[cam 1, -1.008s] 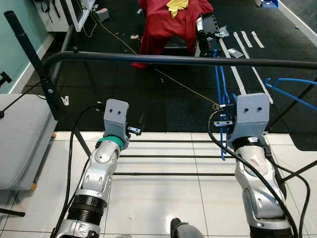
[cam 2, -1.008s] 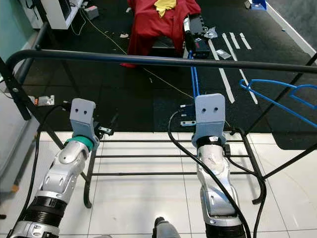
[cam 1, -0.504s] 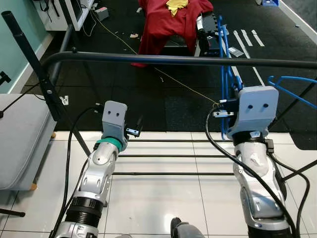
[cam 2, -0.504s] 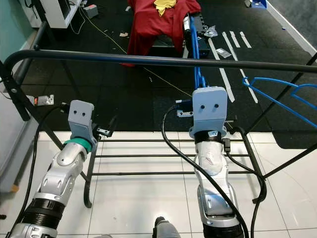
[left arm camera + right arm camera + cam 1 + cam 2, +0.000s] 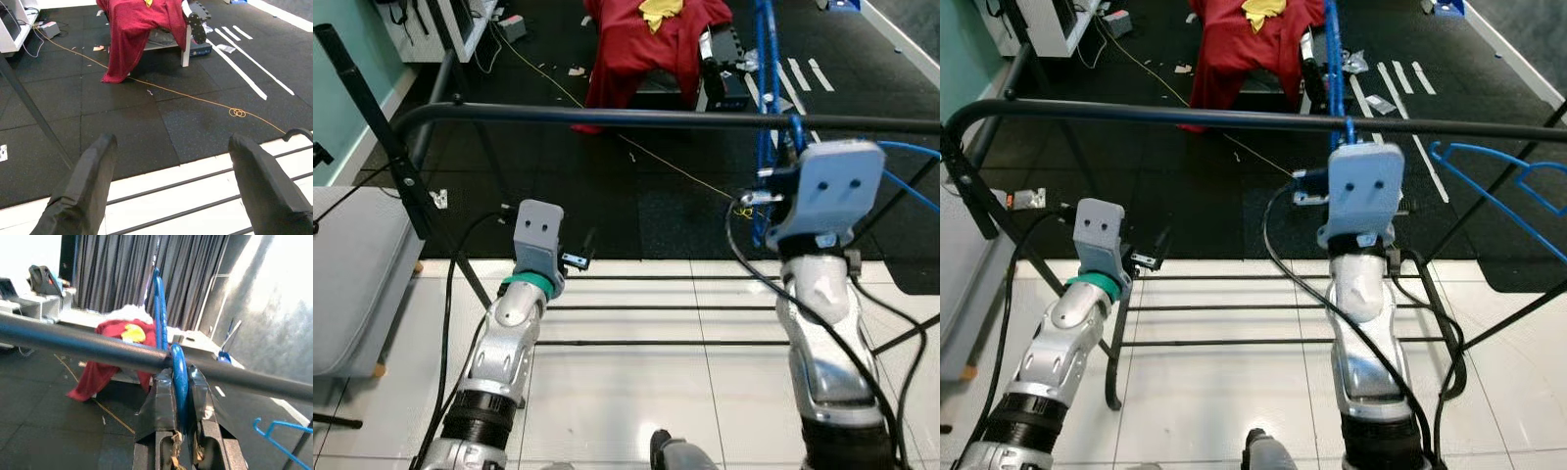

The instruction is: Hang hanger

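Observation:
My right gripper (image 5: pixel 179 382) is raised to the black clothes rail (image 5: pixel 607 116) and shut on the hook end of a blue hanger (image 5: pixel 766 59). The hanger's body stands up and away beyond the rail. In the right wrist view the blue hook (image 5: pixel 177 357) curves against the rail (image 5: pixel 88 348) just above my fingers; whether it rests over the bar is unclear. My left gripper (image 5: pixel 171 142) is held low in front of the rack, open, nothing between its fingers (image 5: pixel 98 161).
A second blue hanger (image 5: pixel 1489 181) hangs on the rail's right end. Lower rack bars (image 5: pixel 656 308) cross the white tiles. A red cloth (image 5: pixel 646 39) drapes a seat on the black mat, with a yellow cord (image 5: pixel 675 166). A grey cushion (image 5: pixel 352 274) lies left.
My right arm has lifted the blue hanger up, from below the rail to rail height. The left arm has stayed nearly still.

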